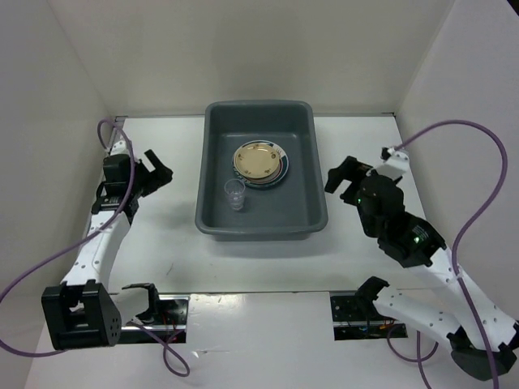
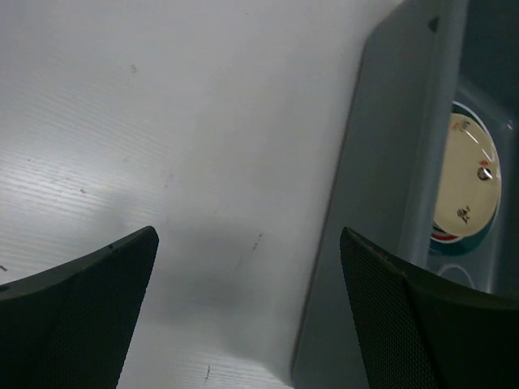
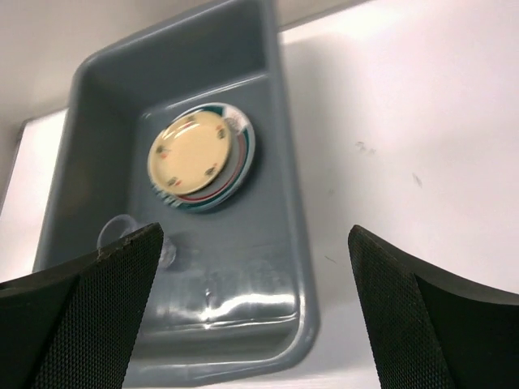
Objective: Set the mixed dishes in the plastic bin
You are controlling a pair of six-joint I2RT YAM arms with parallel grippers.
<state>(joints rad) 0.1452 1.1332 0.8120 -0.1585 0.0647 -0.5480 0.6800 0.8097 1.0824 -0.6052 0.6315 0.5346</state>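
The dark grey plastic bin stands at the table's middle. Inside it a tan-yellow plate lies stacked on a plate with a dark green rim, and a small clear plastic cup stands upright near the bin's front left. The stack also shows in the right wrist view and the left wrist view; the cup shows in the right wrist view. My left gripper is open and empty, left of the bin. My right gripper is open and empty, right of the bin.
White walls close in the table on the left, back and right. Purple cables loop beside both arms. The bin's outer wall is close to my left fingers. Two mounting openings sit at the near edge.
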